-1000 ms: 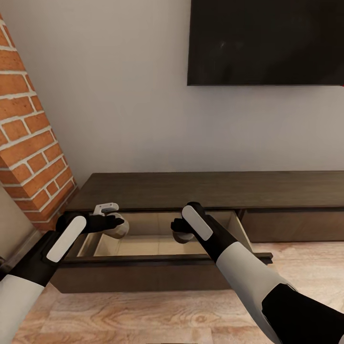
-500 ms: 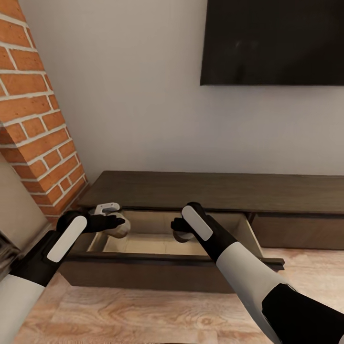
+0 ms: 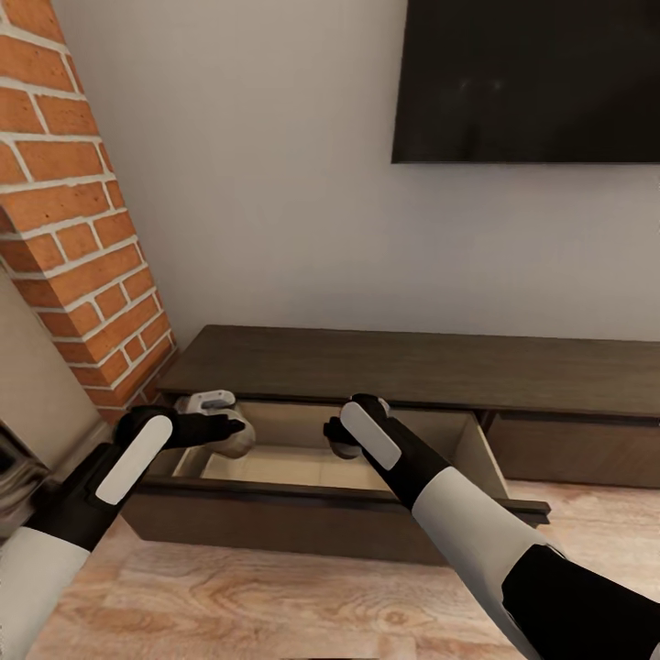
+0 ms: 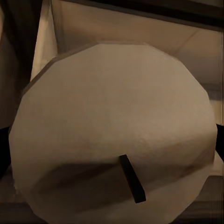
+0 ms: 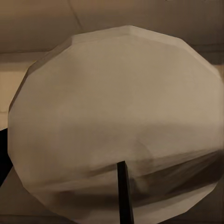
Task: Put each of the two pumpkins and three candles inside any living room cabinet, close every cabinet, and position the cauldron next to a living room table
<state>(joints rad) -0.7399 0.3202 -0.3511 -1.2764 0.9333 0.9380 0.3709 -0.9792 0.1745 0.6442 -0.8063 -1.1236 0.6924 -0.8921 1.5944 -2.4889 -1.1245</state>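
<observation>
The long dark brown cabinet (image 3: pixel 412 367) stands against the wall with its left drawer pulled open, showing a tan interior (image 3: pixel 293 464). My left gripper (image 3: pixel 227 429) is shut on a beige candle (image 3: pixel 236 443) over the drawer's left end. Up close, that candle (image 4: pixel 112 126) shows its flat top and dark wick. My right gripper (image 3: pixel 337 438) is shut on a second candle (image 3: pixel 341 450) over the middle of the drawer. This candle (image 5: pixel 116 121) looms large in the right wrist view, wick showing. Pumpkins and cauldron are out of view.
A red brick column (image 3: pixel 73 238) rises at the left, close to my left arm. A dark TV (image 3: pixel 532 82) hangs on the wall above the cabinet. The cabinet's drawer front further right (image 3: pixel 577 449) is closed. Wooden floor (image 3: pixel 275 605) lies in front.
The camera has shifted, so the cabinet and TV sit further right in the picture. Both grippers still hold their candles over the open drawer, the right one slightly further left.
</observation>
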